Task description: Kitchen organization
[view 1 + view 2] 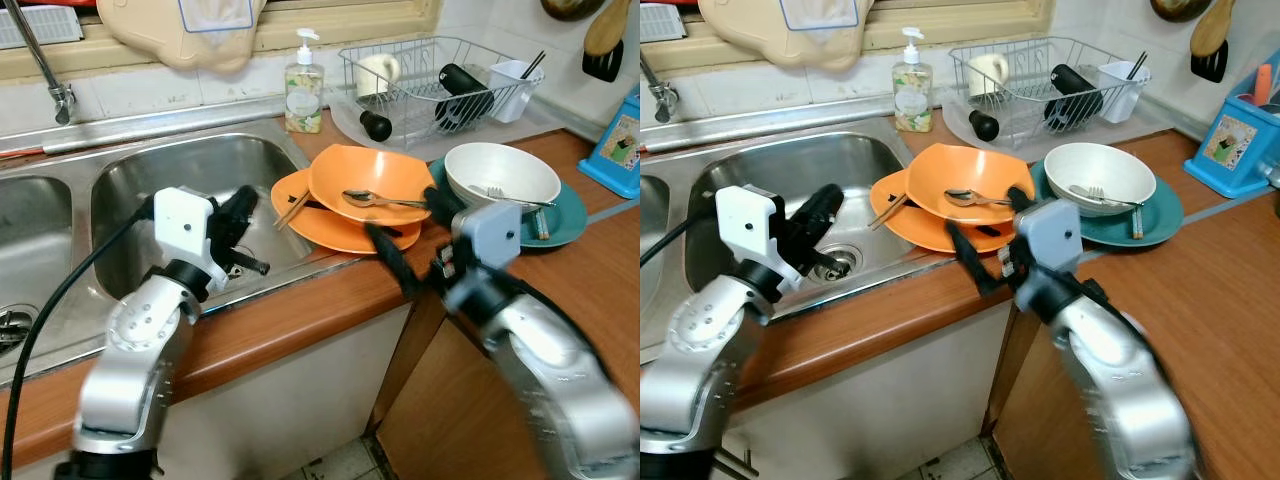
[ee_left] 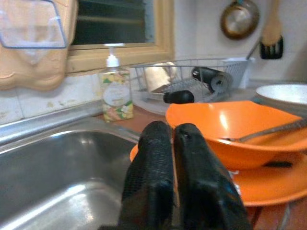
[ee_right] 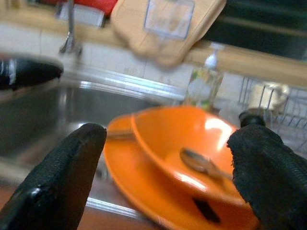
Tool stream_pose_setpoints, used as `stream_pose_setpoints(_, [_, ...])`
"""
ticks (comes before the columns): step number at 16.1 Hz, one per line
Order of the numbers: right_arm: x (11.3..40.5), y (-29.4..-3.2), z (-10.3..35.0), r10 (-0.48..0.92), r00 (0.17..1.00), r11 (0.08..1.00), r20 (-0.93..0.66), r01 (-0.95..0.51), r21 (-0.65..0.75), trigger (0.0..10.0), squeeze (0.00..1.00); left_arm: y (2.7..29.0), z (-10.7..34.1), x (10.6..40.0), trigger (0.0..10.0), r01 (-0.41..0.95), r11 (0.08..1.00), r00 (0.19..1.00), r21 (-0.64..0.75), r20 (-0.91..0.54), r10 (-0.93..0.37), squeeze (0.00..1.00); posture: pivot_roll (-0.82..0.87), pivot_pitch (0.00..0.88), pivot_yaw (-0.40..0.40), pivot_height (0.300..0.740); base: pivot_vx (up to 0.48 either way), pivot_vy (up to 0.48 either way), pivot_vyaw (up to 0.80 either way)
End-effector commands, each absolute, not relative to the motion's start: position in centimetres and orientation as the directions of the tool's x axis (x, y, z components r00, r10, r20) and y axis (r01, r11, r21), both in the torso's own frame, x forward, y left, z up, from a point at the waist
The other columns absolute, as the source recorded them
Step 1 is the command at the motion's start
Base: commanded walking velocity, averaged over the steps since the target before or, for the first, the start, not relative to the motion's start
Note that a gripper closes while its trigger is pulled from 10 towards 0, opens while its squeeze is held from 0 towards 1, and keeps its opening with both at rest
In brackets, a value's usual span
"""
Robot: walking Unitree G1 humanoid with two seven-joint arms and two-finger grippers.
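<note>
Jaws of the right gripper (image 1: 412, 240) stand spread wide, just in front of the orange bowl (image 1: 368, 180) that sits tilted on the orange plate (image 1: 340, 228) at the counter (image 1: 300, 310) edge beside the sink (image 1: 180, 190), while the left gripper (image 1: 240, 215) hangs over the sink with its jaws pressed together. A loose spoon (image 1: 380, 199) lies in the bowl, so a careless push could slide the stack, tip the bowl, or send the spoon flying. With the plate overhanging the sink rim, a nudge might drop it in.

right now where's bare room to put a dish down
Bare: the right sink basin, beside the orange plate, and the wooden counter right of the teal plate. Crowded: the plates and bowls between them, and the dish rack behind.
</note>
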State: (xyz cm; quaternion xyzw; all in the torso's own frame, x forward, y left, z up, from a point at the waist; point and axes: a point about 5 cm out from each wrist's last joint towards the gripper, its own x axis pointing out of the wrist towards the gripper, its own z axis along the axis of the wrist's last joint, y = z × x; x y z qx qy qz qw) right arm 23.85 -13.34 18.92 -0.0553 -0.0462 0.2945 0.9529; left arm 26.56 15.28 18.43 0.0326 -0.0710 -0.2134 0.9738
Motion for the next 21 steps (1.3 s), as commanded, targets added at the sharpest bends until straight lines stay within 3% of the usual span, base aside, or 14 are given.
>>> stream_pose_setpoints(1, [23.5,-13.6,19.4,0.602,0.796,0.795,0.060,-0.591,-0.134,10.0,1.00,14.9,18.5,26.8,10.0,0.465,0.880,0.874,0.100,0.102,-0.474,1.00,0.00,0.000,0.014,0.740,0.000,0.000,0.00])
stream_pose_setpoints(2, [23.3,-14.1,19.6,0.625,0.779,0.777,0.050,-0.614,-0.139,10.0,1.00,14.7,18.4,26.7,10.0,0.514,0.850,0.849,0.116,0.071,-0.524,0.89,0.00,0.000,0.016,0.740,0.000,0.000,0.00])
stream_pose_setpoints(3, [23.0,-14.4,19.5,0.655,0.756,0.747,0.014,-0.644,-0.167,10.0,1.00,14.7,18.2,26.8,10.0,0.553,0.824,0.826,0.124,0.042,-0.561,0.00,0.00,0.000,0.018,0.740,0.000,0.000,0.00])
stream_pose_setpoints(6, [22.2,-14.6,18.6,0.710,0.698,0.674,-0.093,-0.712,-0.197,10.0,1.00,15.0,18.1,27.5,10.0,0.615,0.775,0.783,0.148,0.006,-0.622,0.00,-0.01,0.000,0.034,0.740,0.000,0.000,0.00])
stream_pose_setpoints(7, [22.0,-14.5,18.2,0.718,0.688,0.666,-0.109,-0.723,-0.184,10.0,0.83,15.2,18.0,27.9,10.0,0.626,0.765,0.775,0.153,-0.014,-0.632,0.00,-0.01,0.000,0.041,0.740,0.000,0.000,0.00])
stream_pose_setpoints(8, [21.9,-14.3,17.9,0.719,0.685,0.664,-0.120,-0.727,-0.174,10.0,0.00,15.3,17.9,28.2,10.0,0.634,0.757,0.769,0.158,-0.028,-0.639,0.00,-0.01,0.000,0.047,0.740,0.000,0.000,0.00])
stream_pose_setpoints(11, [21.7,-13.6,17.2,0.724,0.674,0.655,-0.146,-0.738,-0.162,10.0,0.00,15.5,17.3,28.6,10.0,0.674,0.719,0.737,0.169,-0.087,-0.671,0.00,-0.02,0.000,0.055,0.740,0.000,0.000,0.00])
stream_pose_setpoints(12, [21.8,-13.2,16.8,0.714,0.683,0.663,-0.157,-0.731,-0.164,10.0,0.00,15.6,17.0,29.0,10.0,0.685,0.709,0.728,0.169,-0.111,-0.676,1.00,-0.02,0.000,0.059,0.740,0.000,0.000,0.00])
stream_pose_setpoints(17, [22.8,-12.9,15.6,0.617,0.765,0.743,-0.182,-0.643,-0.187,10.0,0.00,16.1,16.7,29.7,10.0,0.676,0.709,0.736,0.200,-0.125,-0.666,1.00,-0.03,0.000,0.061,0.740,0.000,0.000,0.00])
stream_pose_setpoints(21, [23.0,-12.0,15.3,0.597,0.781,0.760,-0.182,-0.623,-0.184,10.0,0.00,16.1,16.3,30.1,10.0,0.670,0.712,0.741,0.210,-0.143,-0.656,1.00,-0.03,0.000,0.058,0.740,0.000,0.000,0.00])
